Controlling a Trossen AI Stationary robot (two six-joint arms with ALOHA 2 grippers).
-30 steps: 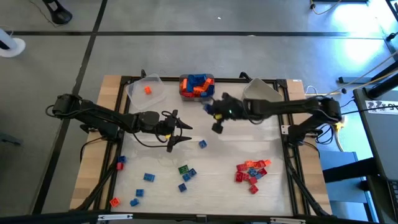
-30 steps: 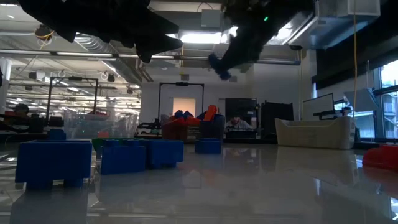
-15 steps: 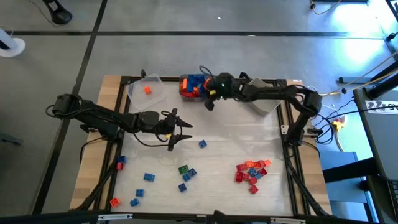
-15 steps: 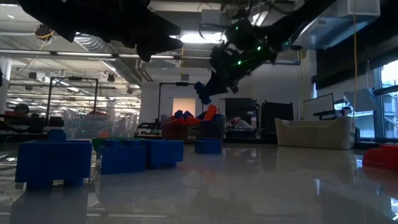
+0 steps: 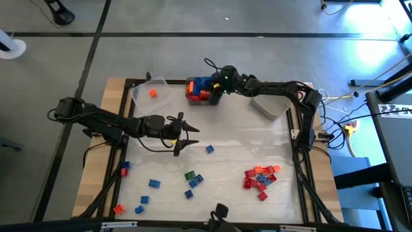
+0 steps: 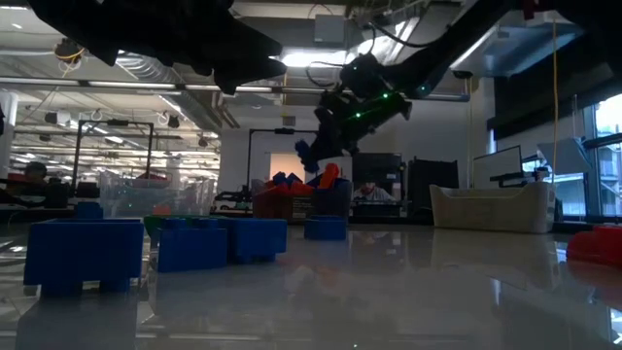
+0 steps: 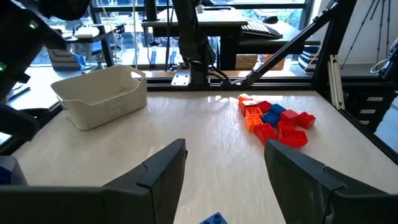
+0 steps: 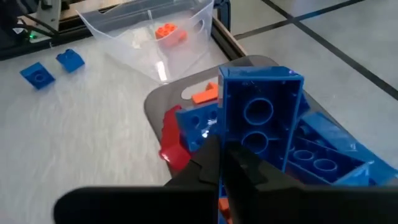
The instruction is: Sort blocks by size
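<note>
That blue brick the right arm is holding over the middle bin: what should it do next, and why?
Probably open its jaws and drop it. The right gripper is shut on the blue brick directly above the grey bin, already piled with large blue and orange bricks. The left gripper waits open over mid-table.

The right gripper [image 5: 214, 95] was out over the middle of the table a second ago. Now it has swung back to the far edge and hangs over the grey bin [image 5: 203, 89] full of bricks. It carried a blue brick [image 8: 261, 118] along, pinched tight, and now holds it above the pile.
</note>
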